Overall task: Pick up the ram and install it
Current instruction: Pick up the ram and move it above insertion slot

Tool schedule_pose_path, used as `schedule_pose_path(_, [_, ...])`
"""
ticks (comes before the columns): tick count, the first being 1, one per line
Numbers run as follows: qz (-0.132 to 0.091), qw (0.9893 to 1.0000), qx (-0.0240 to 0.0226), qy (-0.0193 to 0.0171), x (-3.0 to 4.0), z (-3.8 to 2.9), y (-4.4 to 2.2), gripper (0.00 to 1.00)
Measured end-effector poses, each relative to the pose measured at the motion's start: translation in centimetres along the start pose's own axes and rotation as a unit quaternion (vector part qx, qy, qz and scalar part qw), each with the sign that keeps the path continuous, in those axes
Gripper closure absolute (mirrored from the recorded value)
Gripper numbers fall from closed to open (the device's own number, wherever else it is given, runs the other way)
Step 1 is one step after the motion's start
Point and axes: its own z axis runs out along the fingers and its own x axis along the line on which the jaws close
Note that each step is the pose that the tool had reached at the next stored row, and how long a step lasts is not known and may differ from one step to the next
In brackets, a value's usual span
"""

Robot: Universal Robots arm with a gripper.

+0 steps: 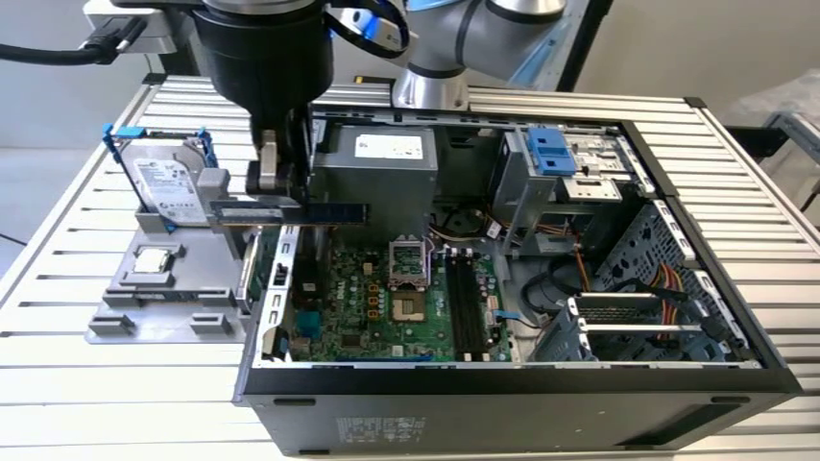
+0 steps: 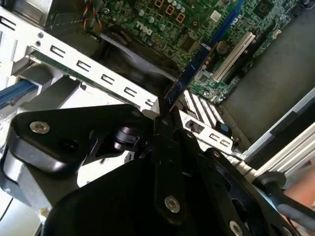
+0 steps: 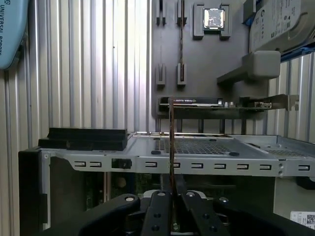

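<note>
Where your arm ends: the gripper (image 1: 277, 188) is pressed together on the ram (image 1: 290, 212), pinching the stick near its middle. In the first wrist view you see the black fingers (image 3: 158, 211) meet on it edge-on.
Ram: greenish-blue, held level and off the table. Its length crosses the case wall on the exterior view's left, with one end over the fixture and the other over the motherboard's edge.
Case: the open computer case (image 1: 513, 382) lies on its side in the middle of the slatted table (image 1: 77, 403) and reaches toward its near edge.
Motherboard (image 1: 384, 307): green, on the case floor. Your black memory slots (image 1: 464, 300) sit well apart from the ram, toward the exterior view's right.
Fixture (image 1: 167, 305): grey, flat on the table just beside the case, toward the table edge on the exterior view's left.
Hard drive (image 1: 173, 184): silver in a blue frame, propped at the fixture's far end, near the ram's outer end.
Processor (image 1: 152, 259): a small square silver chip seated in the fixture, nearer you than the hard drive.
</note>
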Motion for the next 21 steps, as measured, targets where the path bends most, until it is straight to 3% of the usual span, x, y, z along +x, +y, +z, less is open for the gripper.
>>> schedule_pose_path(11, [0.000, 1.0000, 0.0000, 0.0000, 0.00, -0.01, -1.14, 1.00])
schedule_pose_path(21, [0.000, 1.0000, 0.0000, 0.0000, -0.01, -0.02, -1.40, 1.00])
